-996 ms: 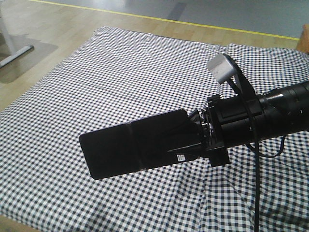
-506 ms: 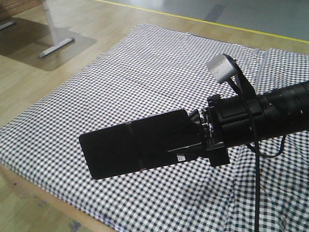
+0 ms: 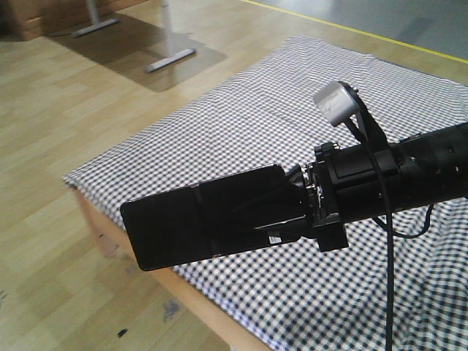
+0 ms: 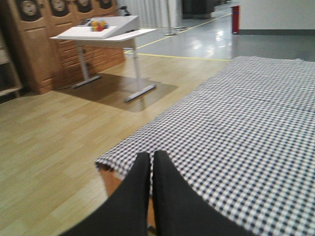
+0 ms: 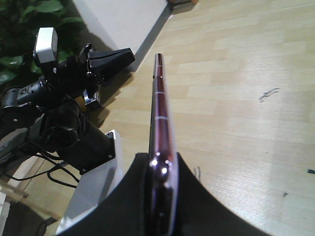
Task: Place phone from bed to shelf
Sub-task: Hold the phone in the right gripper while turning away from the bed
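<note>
The black glossy phone (image 3: 197,227) is held in the air by my right gripper (image 3: 289,212), which is shut on one end so the phone sticks out to the left, over the bed's near corner. In the right wrist view the phone (image 5: 159,108) shows edge-on, pinkish-silver, squeezed between the two fingers of the right gripper (image 5: 161,162). The bed (image 3: 241,117) in black-and-white check cloth lies below and behind. My left gripper (image 4: 151,158) is shut with nothing in it, above the corner of the bed (image 4: 246,123). The shelf is out of view.
Wooden floor (image 3: 66,110) spreads to the left of the bed. A white desk on metal legs (image 4: 106,30) stands on it, with brown wooden cabinets (image 4: 47,49) behind. The left arm (image 5: 64,93) and the white robot base (image 5: 93,191) show beside the phone.
The whole view has swung left: the bed slid to the right and its near corner and more floor now show. The right gripper keeps the phone in the same pose.
</note>
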Controlling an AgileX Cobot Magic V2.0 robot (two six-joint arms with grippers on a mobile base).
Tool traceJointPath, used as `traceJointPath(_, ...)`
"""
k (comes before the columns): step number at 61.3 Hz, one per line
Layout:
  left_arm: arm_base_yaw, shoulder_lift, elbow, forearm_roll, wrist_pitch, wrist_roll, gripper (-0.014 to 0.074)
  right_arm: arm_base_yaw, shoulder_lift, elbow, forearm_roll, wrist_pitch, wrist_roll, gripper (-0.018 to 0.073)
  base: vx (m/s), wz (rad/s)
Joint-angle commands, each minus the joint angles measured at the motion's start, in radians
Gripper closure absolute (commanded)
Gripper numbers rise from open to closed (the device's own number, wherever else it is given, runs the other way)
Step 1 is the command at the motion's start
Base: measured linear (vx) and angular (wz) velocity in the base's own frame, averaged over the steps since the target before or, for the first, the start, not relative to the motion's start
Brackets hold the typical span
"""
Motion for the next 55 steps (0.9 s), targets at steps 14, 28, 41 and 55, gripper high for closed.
traceJointPath(14,-0.002,-0.004,-0.026,-0.004,-0.073,-0.004,0.0596,0.001,-0.034,-0.025,0.088,0.087,-0.002,0.056,-0.14,0.53)
traceJointPath(28,-0.002,-0.004,-0.026,-0.004,-0.073,-0.004,0.0596,0.001,-0.034,-0.025,0.088,0.087,-0.002,0.056,-0.14,0.55)
traceJointPath(41,-0.002,-0.004,-0.026,-0.004,-0.073,-0.004,0.0596,0.001,-0.034,-0.025,0.088,0.087,-0.002,0.056,-0.13,0.52)
traceJointPath(55,-0.002,-0.004,-0.026,-0.004,-0.073,-0.004,0.0596,0.001,-0.034,-0.025,0.088,0.087,-0.002,0.056,-0.12,0.46)
